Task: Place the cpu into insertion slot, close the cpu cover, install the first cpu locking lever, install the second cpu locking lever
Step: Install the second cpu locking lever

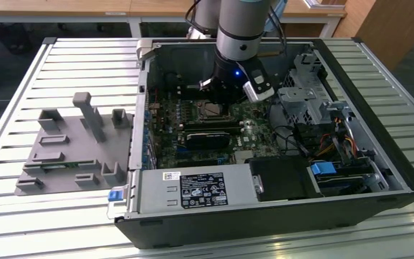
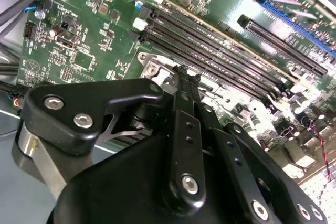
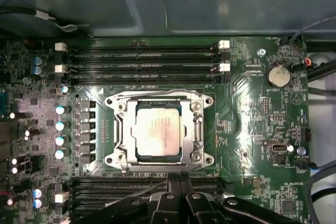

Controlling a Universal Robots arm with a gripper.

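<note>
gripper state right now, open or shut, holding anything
Gripper: shut, fingers pressed together, holding nothing visible. It sits beside the socket, where the cpu lies under the closed cpu cover.

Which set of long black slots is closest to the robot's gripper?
The memory slots right beside the gripper in the first wrist view; the other set lies across the cpu, by the case wall.

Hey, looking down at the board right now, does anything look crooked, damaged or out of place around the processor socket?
Nothing stands out. In the first wrist view the cpu lies flat and square inside the cpu cover, whose frame sits level around it on the green board. The gripper is beside the socket, touching neither.
</note>
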